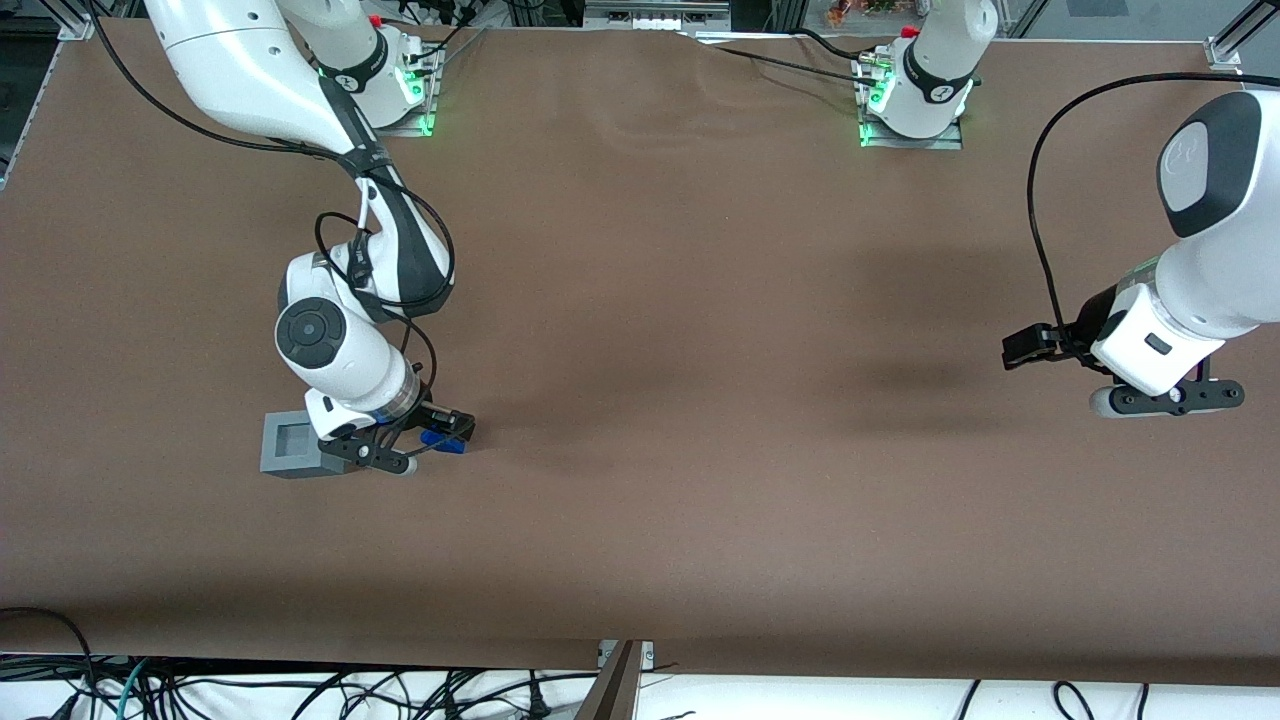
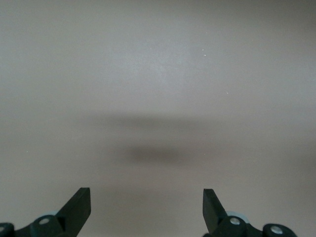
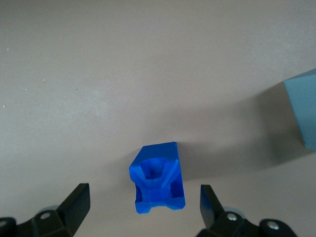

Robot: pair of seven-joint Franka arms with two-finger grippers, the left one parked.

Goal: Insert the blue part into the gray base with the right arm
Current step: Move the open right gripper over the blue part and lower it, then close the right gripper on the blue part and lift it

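Observation:
The blue part (image 3: 157, 180) lies on the brown table, and it also shows in the front view (image 1: 443, 441). My right arm's gripper (image 3: 144, 192) hangs low over it, open, with one black finger on each side of the part and a clear gap to both. In the front view the gripper (image 1: 408, 452) is over the blue part, beside the gray base (image 1: 293, 445). The base stands on the table with its square recess facing up and empty. One corner of the base shows in the right wrist view (image 3: 303, 111), apart from the blue part.
The brown table (image 1: 680, 300) stretches toward the parked arm's end. The arm mounts (image 1: 405, 85) stand at the table edge farthest from the front camera. Cables (image 1: 300, 690) hang below the near edge.

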